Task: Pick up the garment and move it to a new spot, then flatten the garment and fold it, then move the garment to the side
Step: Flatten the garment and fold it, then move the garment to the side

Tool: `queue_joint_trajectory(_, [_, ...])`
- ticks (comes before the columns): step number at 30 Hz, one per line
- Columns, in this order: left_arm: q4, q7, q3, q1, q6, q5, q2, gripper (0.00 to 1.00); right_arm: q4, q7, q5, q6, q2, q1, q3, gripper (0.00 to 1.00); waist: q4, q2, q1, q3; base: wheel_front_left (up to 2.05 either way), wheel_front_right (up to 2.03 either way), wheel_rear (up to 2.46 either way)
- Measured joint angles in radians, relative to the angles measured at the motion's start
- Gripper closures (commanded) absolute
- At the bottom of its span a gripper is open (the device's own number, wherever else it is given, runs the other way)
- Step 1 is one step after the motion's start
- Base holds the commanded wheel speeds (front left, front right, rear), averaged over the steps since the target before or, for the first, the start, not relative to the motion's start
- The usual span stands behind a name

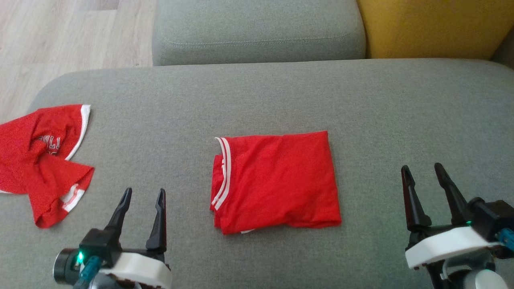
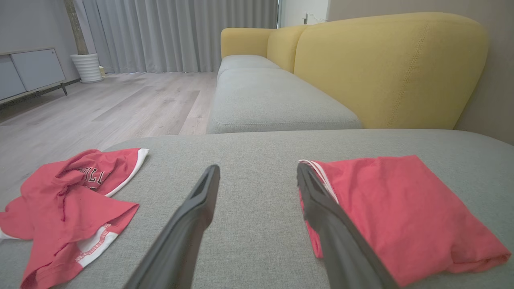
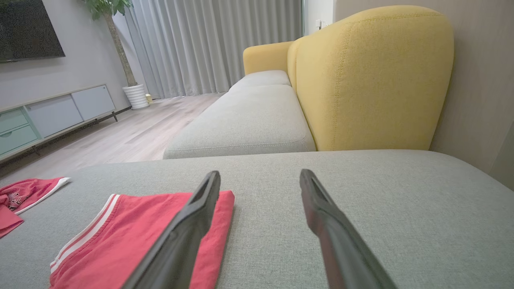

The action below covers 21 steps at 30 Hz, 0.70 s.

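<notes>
A red garment (image 1: 277,180) with white stripes on one edge lies folded into a neat rectangle in the middle of the grey sofa cushion (image 1: 257,96). It also appears in the left wrist view (image 2: 401,212) and the right wrist view (image 3: 132,241). My left gripper (image 1: 145,189) is open and empty, low on the cushion to the left of the folded garment (image 2: 258,166). My right gripper (image 1: 421,165) is open and empty to its right, well apart from it (image 3: 260,171). A second red garment (image 1: 44,160), crumpled and with white trim and lettering, lies at the cushion's left edge.
The cushion's left edge drops to a wooden floor (image 1: 60,36). Behind the cushion runs another grey seat (image 1: 257,32) with a yellow backrest (image 1: 433,28). A low cabinet (image 3: 52,116) and a potted plant (image 3: 136,94) stand across the room.
</notes>
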Motion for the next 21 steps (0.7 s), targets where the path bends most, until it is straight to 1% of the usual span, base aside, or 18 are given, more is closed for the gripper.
queue_joint_trajectory(21, [-0.006,0.000,-0.007,-0.001,0.009,-0.010,0.008,0.00,0.000,0.009,0.000,0.000,0.004,0.000,-0.004,0.00,0.002,0.0000,0.0000,0.003,0.00,0.00,0.00])
